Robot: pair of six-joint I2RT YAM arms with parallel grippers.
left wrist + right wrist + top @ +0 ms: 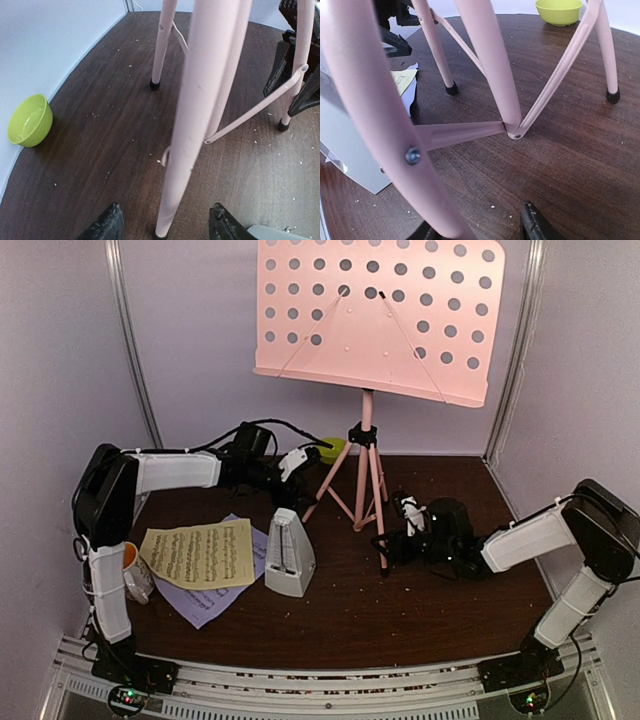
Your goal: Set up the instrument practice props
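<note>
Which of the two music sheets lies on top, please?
The yellow sheet; it overlaps the lavender sheet, which shows only at its edges.

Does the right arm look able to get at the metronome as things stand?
Probably not directly. The right gripper straddles one leg of the music stand, and that leg stands between it and the metronome. It would likely need to back off and go round it.

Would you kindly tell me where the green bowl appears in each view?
Top view: green bowl at the back, just left of the pink stand.
Left wrist: far left, by the wall.
Right wrist: top edge, right of centre.
Shared landmark: the pink stand's legs.
</note>
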